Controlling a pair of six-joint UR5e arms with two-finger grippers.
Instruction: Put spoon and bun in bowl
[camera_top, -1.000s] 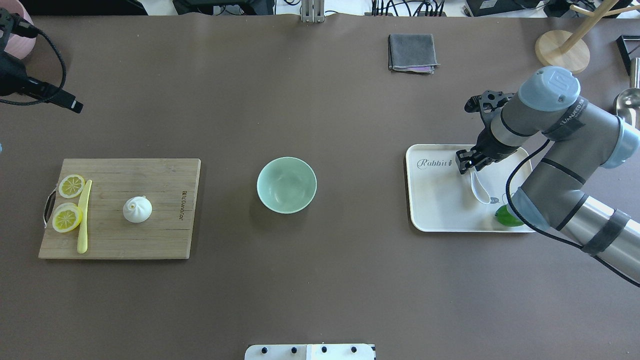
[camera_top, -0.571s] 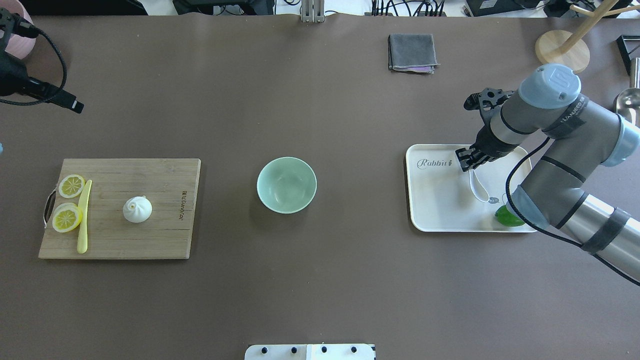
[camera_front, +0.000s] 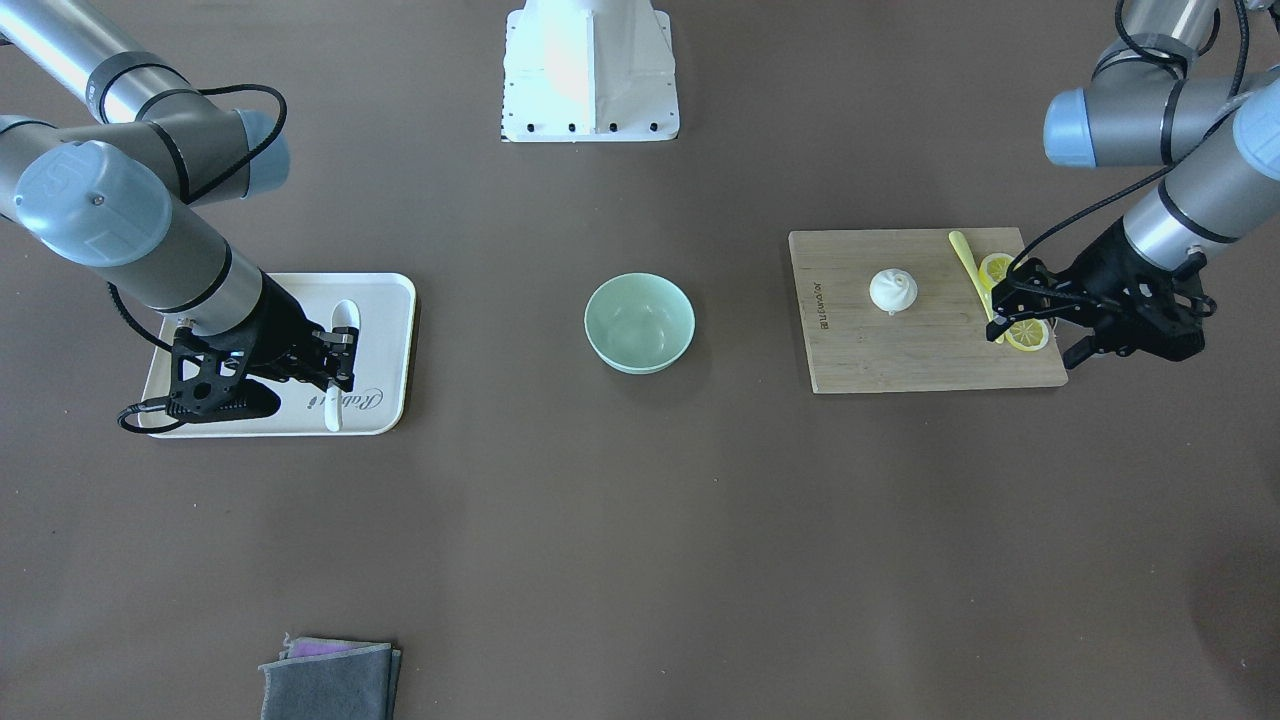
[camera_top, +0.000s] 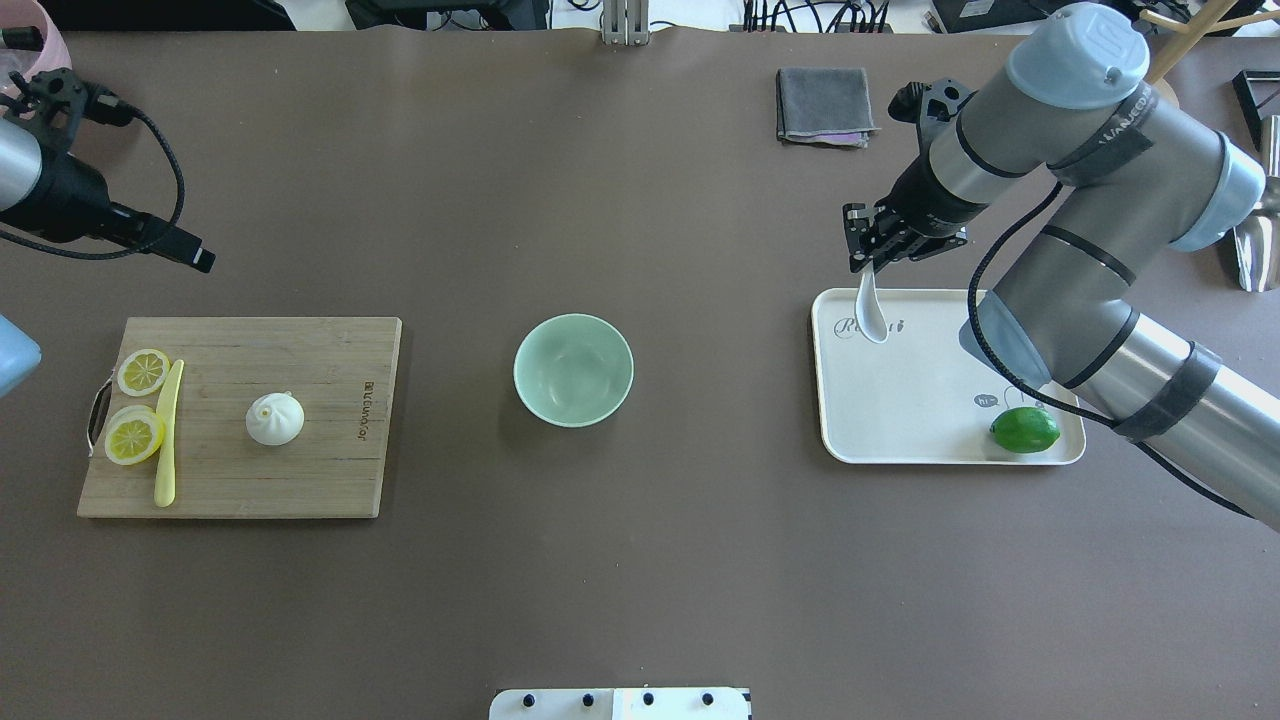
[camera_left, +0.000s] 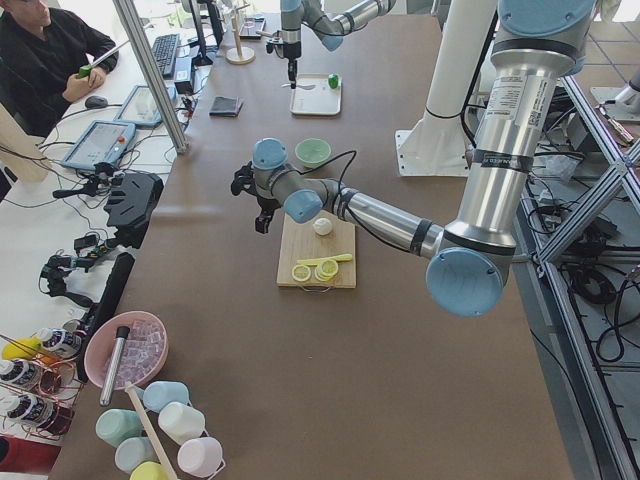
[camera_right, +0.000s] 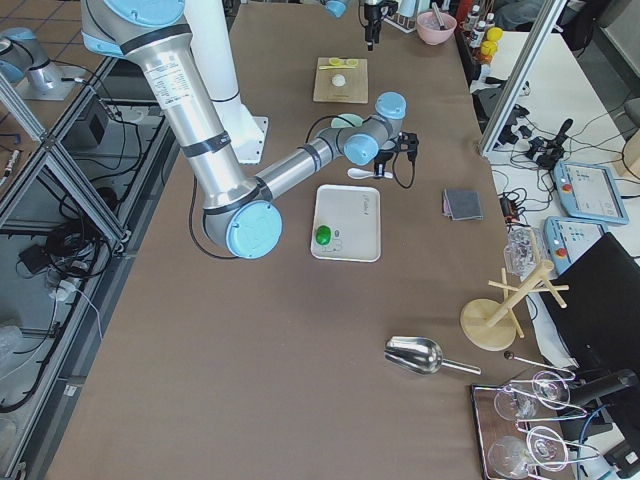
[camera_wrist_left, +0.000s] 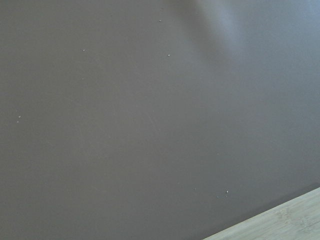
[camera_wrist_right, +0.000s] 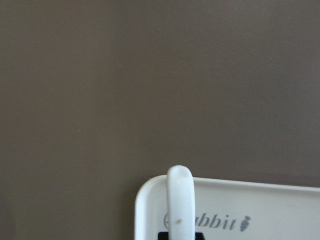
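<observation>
Overhead exterior: fingers of the right gripper (camera_top: 866, 262) pinch the stiff, likely slippery spoon (camera_top: 872, 315) by its handle; the left gripper (camera_front: 1000, 308) is spread, empty.

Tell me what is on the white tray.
A green lime lies near one corner of the tray. The spoon hangs over the opposite corner, held in the right gripper, apparently clear of it. The right arm covers part of the tray's edge.
</observation>
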